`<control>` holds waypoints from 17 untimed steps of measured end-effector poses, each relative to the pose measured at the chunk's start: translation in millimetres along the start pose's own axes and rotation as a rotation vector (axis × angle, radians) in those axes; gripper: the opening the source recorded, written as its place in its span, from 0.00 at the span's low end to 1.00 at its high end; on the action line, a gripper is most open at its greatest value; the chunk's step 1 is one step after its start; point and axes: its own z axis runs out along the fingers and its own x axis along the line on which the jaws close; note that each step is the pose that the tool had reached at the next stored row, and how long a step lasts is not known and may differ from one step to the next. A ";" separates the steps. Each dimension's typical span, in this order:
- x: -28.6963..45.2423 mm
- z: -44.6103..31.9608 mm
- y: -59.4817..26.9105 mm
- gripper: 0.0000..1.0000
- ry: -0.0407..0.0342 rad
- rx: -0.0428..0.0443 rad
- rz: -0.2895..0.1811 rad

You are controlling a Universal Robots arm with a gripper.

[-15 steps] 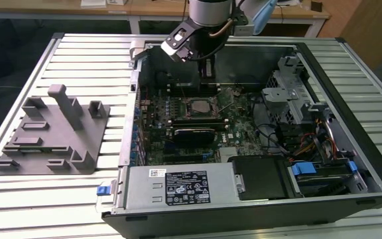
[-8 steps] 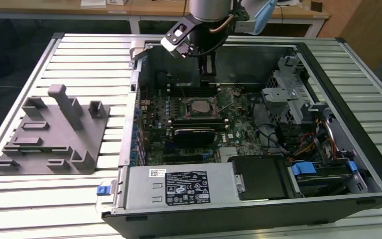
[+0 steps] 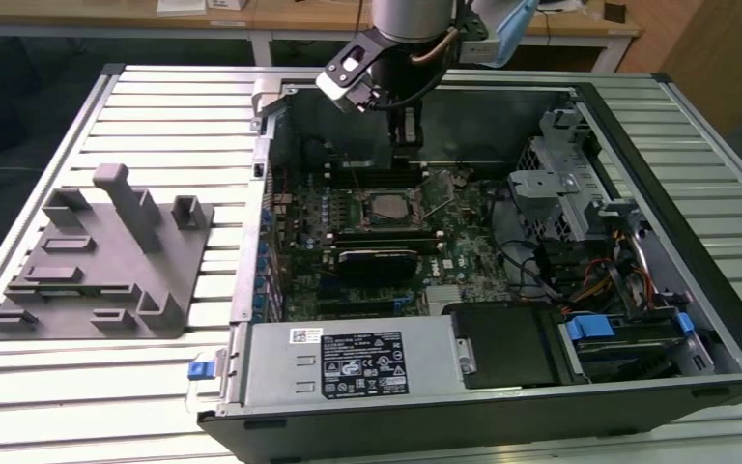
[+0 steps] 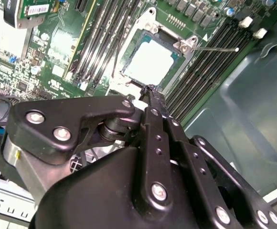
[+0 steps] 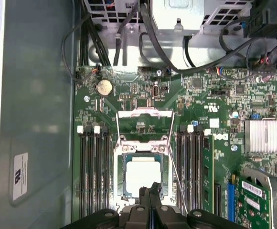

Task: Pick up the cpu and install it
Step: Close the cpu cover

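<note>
In the exterior view the gripper is hanging inside the computer case, over the motherboard socket where the cpu is lying. In the second wrist view its fingers are pressing together on nothing, tips hovering by the seated cpu's edge, so placing is looking done. In the first wrist view the socket's cover plate is standing open, so any next move is calling for a path clear of it.
</note>
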 end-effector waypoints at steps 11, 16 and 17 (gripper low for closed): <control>0.1 0.6 14.3 0.11 0.0001 -0.0001 0.000; 0.2 0.9 21.5 0.11 0.0001 0.0000 0.000; 0.2 1.0 23.0 0.11 0.0001 0.0000 0.000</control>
